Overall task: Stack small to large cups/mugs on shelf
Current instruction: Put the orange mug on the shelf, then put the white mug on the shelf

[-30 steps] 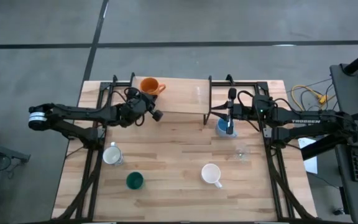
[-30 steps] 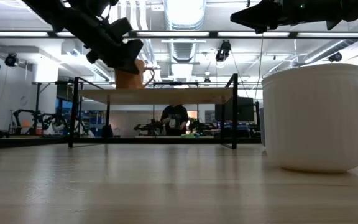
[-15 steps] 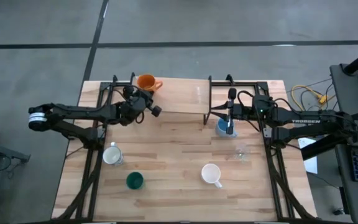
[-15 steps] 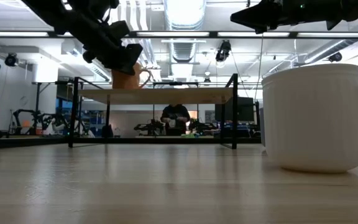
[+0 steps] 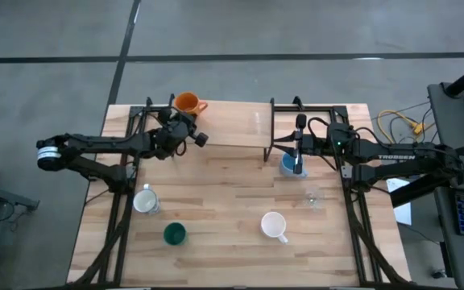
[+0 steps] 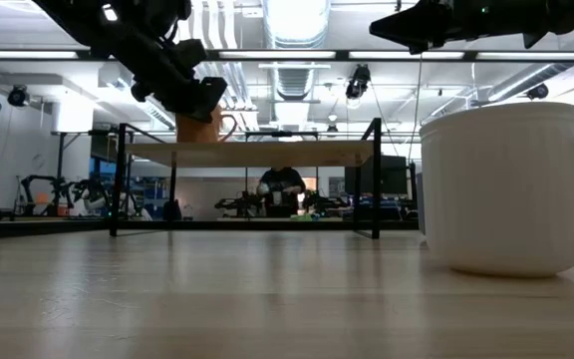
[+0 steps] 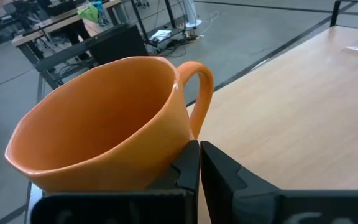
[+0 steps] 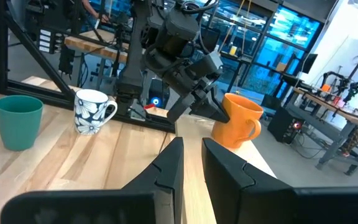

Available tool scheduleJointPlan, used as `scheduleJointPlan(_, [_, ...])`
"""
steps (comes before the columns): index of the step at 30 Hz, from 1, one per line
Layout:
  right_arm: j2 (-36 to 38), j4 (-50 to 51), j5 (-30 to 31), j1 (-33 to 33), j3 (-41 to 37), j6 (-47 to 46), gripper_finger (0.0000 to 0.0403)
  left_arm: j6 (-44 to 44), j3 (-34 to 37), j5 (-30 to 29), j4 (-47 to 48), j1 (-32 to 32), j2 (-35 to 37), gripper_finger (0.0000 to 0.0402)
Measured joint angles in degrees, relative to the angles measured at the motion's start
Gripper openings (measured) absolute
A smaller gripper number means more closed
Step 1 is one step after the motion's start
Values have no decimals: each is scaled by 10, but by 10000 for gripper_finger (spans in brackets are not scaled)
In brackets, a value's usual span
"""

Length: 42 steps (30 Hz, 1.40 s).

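The left tool (image 5: 190,134) is at the far left end of the shelf (image 5: 232,125). Its fingers sit nearly together right beside the orange mug (image 5: 187,103), and I think they press against the mug's outside, but I cannot be sure. The mug stands on the shelf and looks empty inside.

The right tool (image 5: 298,143) waits by the shelf's right side, above the light blue mug (image 5: 287,165), with its fingers close together and nothing in them.

The mugs look hard and smooth. They would slip easily and could break if dropped, so the rim or handle is the best place to hold.

On the table (image 5: 232,250) stand the white mug with dark markings (image 5: 145,200), the dark green cup (image 5: 174,234), the plain white mug (image 5: 274,226) and the clear glass (image 5: 314,196). They look empty.
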State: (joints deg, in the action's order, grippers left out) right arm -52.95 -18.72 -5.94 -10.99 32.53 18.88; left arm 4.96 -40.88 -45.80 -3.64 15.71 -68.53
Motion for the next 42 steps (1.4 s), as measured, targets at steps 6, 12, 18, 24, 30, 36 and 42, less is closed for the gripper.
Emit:
scheduleJointPlan(6, [0,0,0,0,0,0,52,-12,0,1,0,9,0,0])
scheduleJointPlan(12, [0,0,0,0,0,0,52,-14,0,1,0,16,0,0])
scheduleJointPlan(18, [0,0,0,0,0,1,52,-14,0,1,-1,25,0,0])
scheduleJointPlan(24, [0,0,0,0,0,1,52,-15,0,1,-2,32,0,0])
scheduleJointPlan(30, [0,0,0,0,0,1,52,-23,0,1,-3,33,0,0])
scheduleJointPlan(36, [0,0,4,0,0,-28,52,-24,-4,5,-3,22,5,0])
scheduleJointPlan(42, [0,11,15,0,0,-107,52,-46,-1,9,-2,-29,50,0])
